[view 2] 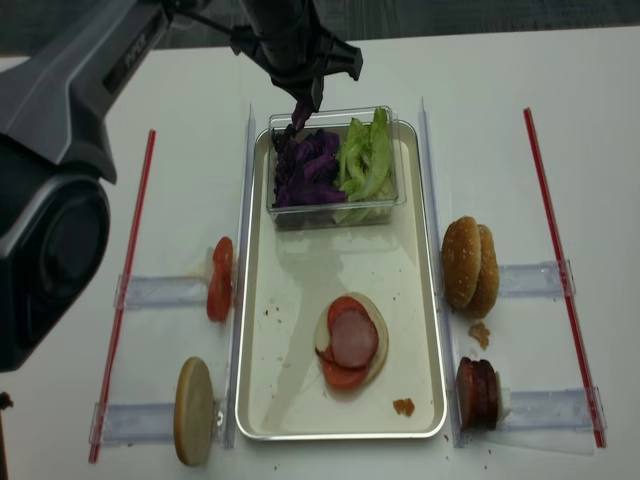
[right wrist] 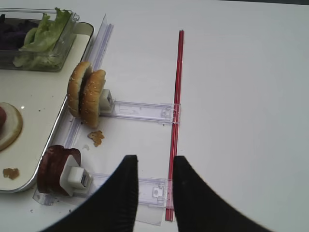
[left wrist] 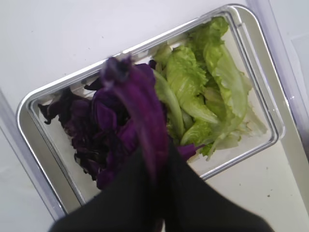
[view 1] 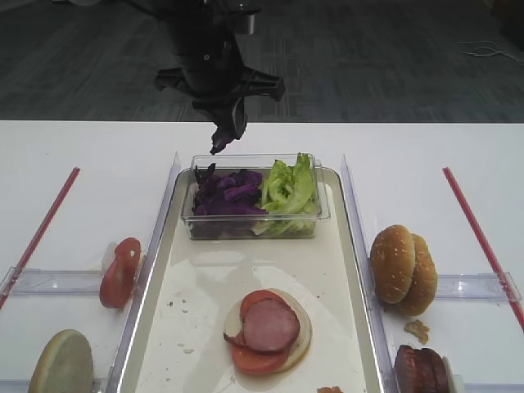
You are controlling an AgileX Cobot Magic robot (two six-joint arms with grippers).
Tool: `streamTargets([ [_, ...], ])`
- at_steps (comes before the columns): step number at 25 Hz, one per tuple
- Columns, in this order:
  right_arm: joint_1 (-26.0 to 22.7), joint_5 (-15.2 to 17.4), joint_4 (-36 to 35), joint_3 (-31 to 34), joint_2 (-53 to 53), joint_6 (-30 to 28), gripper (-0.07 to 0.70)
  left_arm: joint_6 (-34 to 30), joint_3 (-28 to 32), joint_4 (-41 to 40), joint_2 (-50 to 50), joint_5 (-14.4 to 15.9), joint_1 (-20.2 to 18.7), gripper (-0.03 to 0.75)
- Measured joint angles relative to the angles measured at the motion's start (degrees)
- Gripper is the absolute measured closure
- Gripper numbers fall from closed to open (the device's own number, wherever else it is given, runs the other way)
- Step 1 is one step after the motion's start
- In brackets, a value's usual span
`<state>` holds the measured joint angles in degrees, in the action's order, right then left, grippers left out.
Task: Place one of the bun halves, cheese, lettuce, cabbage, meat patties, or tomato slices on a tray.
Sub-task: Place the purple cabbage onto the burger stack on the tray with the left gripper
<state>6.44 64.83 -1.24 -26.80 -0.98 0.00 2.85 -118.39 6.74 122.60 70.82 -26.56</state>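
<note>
- Left gripper (view 1: 221, 146) hangs above the clear tub (view 1: 318, 214), jaws pinched on a strip of purple cabbage (left wrist: 137, 104).
- The tub sits at the far end of the tray (view 1: 344, 327) and holds more purple shreds on its left side, lettuce (view 1: 291, 188) on its right.
- Right gripper (right wrist: 154, 166) hovers over bare table by the red strip (right wrist: 176, 121), fingers parted narrowly, nothing between them.
- The held strip is long and narrow. In the left wrist view its long axis runs out from the fingertips, free end pointing away from the gripper; in the high view it dangles down toward the tub.
- On the tray's near half lies a bun half (view 1: 296, 332) topped with tomato slices (view 1: 254, 360) and a meat patty (view 1: 270, 325).
- Step in hand, as I judge it: carry the cabbage to the tray, probably onto that stack.
- To do it well: lift until the dangling end clears the tub rim, travel level toward the stack, lower until the free end touches the patty, then release so the strip lies flat across it.
- Risk: a thin, limp shred may cling to a finger or slide off the stack.
</note>
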Motion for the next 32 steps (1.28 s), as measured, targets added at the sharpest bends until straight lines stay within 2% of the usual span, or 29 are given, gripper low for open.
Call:
streamTargets([
  [6,0.00,0.00,0.00,0.00,0.00,0.00,0.416,0.12,2.98,0.86,-4.60,0.00,0.00,0.699],
  [20,0.00,0.00,0.00,0.00,0.00,0.00,0.415,0.12,22.15,1.41,-16.88,0.02,-0.63,0.699],
  [25,0.00,0.00,0.00,0.00,0.00,0.00,0.416,0.12,27.44,1.41,-20.10,0.02,-3.21,0.700],
  [32,0.00,0.00,0.00,0.00,0.00,0.00,0.415,0.81,30.07,1.41,-20.40,-0.14,-8.90,0.700],
])
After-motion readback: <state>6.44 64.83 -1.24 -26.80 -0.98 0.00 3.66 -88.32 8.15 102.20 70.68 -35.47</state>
